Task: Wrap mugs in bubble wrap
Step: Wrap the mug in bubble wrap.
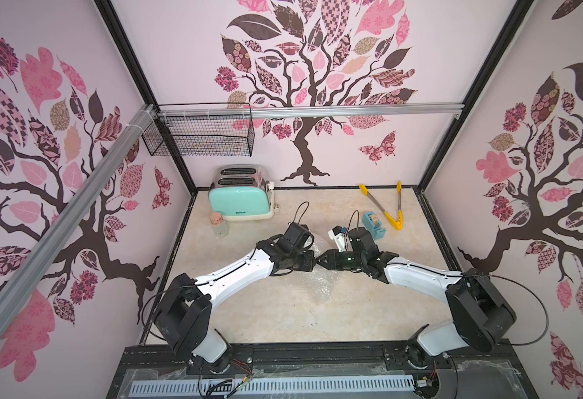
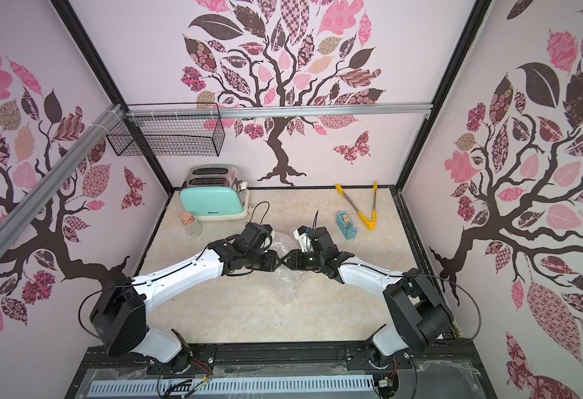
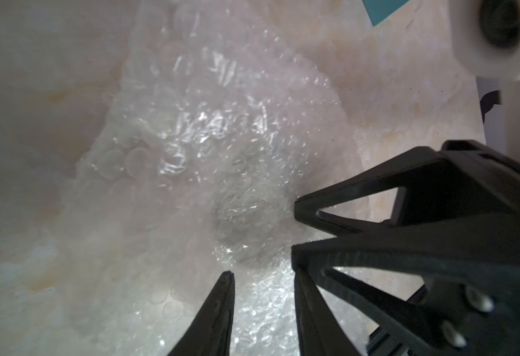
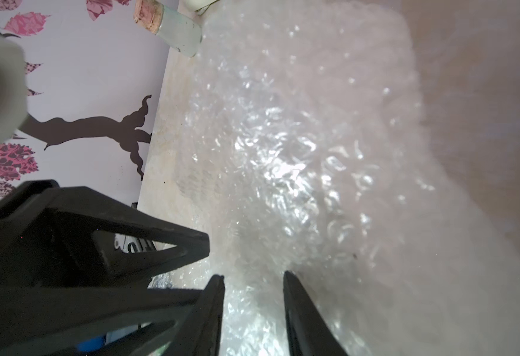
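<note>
The bubble wrap (image 1: 312, 286) lies crumpled in the middle of the table, and both arms reach in over it. It rises in a shiny mound (image 3: 206, 138) with a dark hollow close to the fingertips. The mug is hidden. My left gripper (image 3: 263, 274) has its jaws partly apart, with wrap showing in the gap and no pinch visible. My right gripper (image 4: 252, 276) stands the same way over the wrap (image 4: 299, 154). In both top views the two grippers meet almost tip to tip: left (image 1: 315, 262), right (image 1: 321, 259).
A mint toaster (image 1: 240, 203) and a corked glass bottle (image 1: 220, 226) stand at the back left. A blue tape dispenser (image 1: 373, 226) and yellow-tipped tongs (image 1: 387, 207) lie at the back right. A wire basket (image 1: 200, 138) hangs on the rail above.
</note>
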Controlling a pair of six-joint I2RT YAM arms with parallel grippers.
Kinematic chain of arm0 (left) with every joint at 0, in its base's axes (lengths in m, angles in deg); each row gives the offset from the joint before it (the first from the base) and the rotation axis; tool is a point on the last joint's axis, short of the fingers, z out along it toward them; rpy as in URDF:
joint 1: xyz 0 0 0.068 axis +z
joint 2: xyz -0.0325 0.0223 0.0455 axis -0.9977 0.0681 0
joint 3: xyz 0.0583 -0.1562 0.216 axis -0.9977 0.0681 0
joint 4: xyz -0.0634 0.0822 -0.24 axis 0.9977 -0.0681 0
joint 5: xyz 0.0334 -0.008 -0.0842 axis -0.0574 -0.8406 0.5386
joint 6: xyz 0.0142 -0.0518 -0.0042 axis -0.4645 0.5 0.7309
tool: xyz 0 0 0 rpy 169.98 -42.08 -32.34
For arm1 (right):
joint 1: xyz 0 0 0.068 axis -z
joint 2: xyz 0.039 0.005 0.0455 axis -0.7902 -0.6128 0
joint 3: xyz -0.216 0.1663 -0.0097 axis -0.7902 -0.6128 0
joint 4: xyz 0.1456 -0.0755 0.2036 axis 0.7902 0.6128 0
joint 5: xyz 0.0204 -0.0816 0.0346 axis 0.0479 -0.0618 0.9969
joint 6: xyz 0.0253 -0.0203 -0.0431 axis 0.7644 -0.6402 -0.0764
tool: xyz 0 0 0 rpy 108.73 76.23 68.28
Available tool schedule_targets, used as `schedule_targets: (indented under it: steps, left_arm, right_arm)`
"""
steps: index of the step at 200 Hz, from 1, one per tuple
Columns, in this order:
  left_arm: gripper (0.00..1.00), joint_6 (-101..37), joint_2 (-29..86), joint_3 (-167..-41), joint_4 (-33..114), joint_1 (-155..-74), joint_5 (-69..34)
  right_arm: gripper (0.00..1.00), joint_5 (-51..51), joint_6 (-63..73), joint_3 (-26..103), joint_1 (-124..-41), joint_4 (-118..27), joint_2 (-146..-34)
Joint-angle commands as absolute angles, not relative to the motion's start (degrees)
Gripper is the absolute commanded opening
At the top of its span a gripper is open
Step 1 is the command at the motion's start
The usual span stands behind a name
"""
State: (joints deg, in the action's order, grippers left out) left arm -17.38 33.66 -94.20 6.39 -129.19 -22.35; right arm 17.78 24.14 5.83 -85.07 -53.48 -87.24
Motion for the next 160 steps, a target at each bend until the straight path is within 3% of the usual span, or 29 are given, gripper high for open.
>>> schedule_targets:
  steps: [1,65,160]
  left_arm:
    - [0.36,-17.0,34.8,-93.6,8.7,-129.2,-25.0]
    - [0.35,-18.2,35.8,-93.4,6.7,-127.8,-30.1]
    - [0.35,-17.3,33.8,-91.9,9.0,-126.7,-26.6]
  right_arm:
    - [0.38,21.0,27.6,5.9,-84.4,-57.3,-87.6]
    - [0.41,21.8,28.9,5.7,-83.3,-57.0,-83.9]
    - [0.41,23.5,28.8,5.8,-83.1,-57.5,-91.6]
